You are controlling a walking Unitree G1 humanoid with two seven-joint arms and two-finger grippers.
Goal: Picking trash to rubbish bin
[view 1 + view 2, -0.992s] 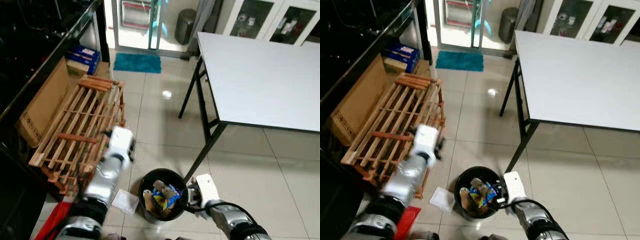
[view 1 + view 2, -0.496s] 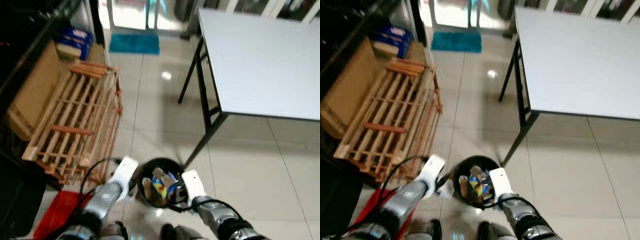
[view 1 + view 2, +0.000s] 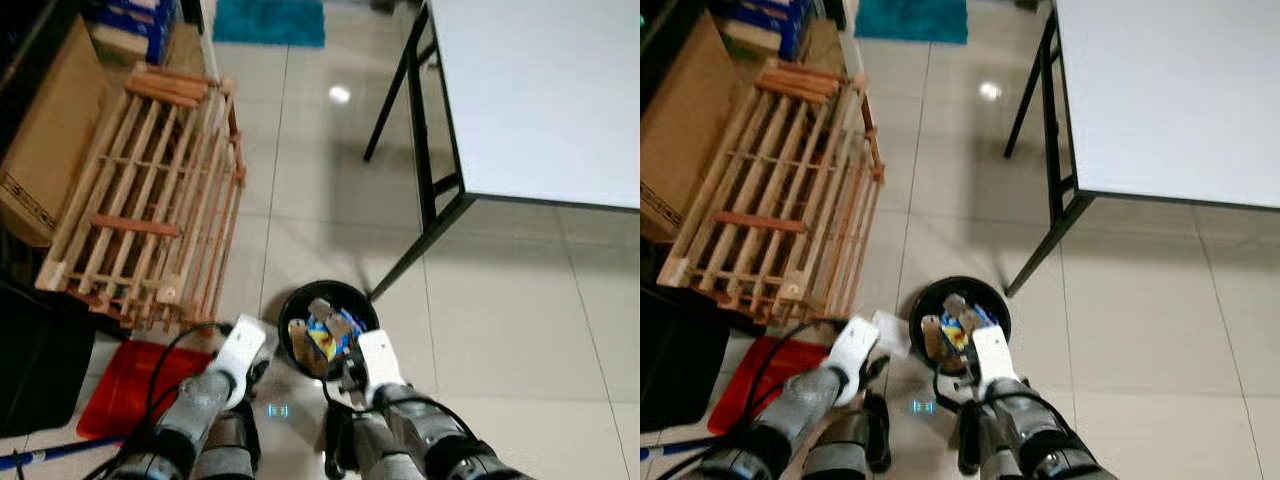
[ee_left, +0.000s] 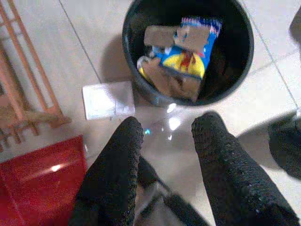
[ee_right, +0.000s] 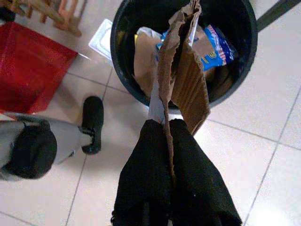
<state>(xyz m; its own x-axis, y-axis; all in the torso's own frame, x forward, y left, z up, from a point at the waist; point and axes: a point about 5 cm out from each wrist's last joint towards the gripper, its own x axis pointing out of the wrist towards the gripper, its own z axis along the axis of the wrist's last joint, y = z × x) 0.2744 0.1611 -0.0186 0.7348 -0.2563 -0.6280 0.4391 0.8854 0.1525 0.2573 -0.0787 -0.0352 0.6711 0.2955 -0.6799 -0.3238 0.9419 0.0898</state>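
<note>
The right gripper [image 5: 170, 127] is pinched shut on a torn cardboard scrap [image 5: 183, 80] over the black bin [image 5: 244, 61] — light, stiff, best held by its edge. The left gripper [image 4: 167, 129] hangs open, empty.

Rubbish bin [image 3: 329, 333] on floor [image 3: 500, 300] dead ahead, trash packets [image 4: 186, 49] inside. Flat paper [image 4: 107, 100] on floor touching bin's left side. Wooden rack [image 3: 150, 200] further left, cardboard box [image 3: 45, 130] beyond it. Red tray [image 3: 125, 390] near left, below rack. Surface [image 3: 540, 90] ahead right, its leg [image 3: 420, 255] ending just behind bin. Mat [image 3: 268, 20] far ahead
</note>
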